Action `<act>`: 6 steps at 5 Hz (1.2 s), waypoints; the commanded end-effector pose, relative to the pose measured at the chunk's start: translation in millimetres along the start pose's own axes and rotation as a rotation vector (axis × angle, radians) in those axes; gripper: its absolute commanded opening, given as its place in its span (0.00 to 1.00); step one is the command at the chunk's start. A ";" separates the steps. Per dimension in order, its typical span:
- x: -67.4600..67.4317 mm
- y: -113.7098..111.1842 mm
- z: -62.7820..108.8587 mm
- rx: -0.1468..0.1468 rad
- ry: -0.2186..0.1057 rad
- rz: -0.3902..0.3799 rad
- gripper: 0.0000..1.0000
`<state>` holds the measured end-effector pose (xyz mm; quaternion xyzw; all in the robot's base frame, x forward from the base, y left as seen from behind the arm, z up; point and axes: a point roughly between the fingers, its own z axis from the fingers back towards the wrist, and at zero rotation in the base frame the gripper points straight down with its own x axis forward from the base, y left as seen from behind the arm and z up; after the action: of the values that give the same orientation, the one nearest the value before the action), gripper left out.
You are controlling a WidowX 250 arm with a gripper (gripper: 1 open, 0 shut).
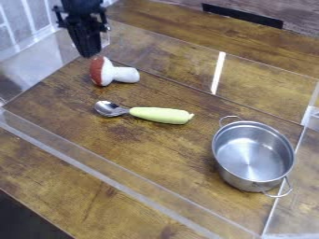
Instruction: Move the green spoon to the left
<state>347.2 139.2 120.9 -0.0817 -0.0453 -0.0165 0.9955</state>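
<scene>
wooden table (75, 187) fills the view, w/ a clear plastic wall (137, 191) along the near edge. steel pot (253, 155) sits at the right, empty. robot arm at the top left, its gripper (86, 44) pointing down above the table, jaws pressed together and nothing between them. toy mushroom (110, 71) lies just below the gripper, red cap to the left, white stem to the right. green spoon (145, 113) lies flat on the wood near the middle, below the mushroom and well apart from the pot, nothing touching it.

risks, as i judge them: the gripper is empty and up high, away from the spoon, so if the spoon isn't far enough left the task may not count as done. going back in w/ jaws shut would only poke or skid the spoon; they need to spread first. the handle is thick and rounded, so a pinch off-centre could roll it or flick it out. the mushroom lies close to the leftward path, so a low sweep could knock it. the metal bowl end is slick, a poor place to grab.

spoon's long axis runs nearly left-right across the view, tilted a bit: silver bowl at the left end, slightly higher in the picture, handle tip to the right toward the pot.
</scene>
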 end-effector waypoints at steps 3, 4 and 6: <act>-9.5 -14.5 13.0 -0.004 -0.084 -0.001 1.00; -12.0 -11.7 1.3 -0.027 -0.079 0.011 1.00; -18.8 -16.0 -32.4 -0.064 -0.062 0.001 1.00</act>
<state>328.9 120.9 76.8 -0.1235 -0.0564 -0.0058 0.9907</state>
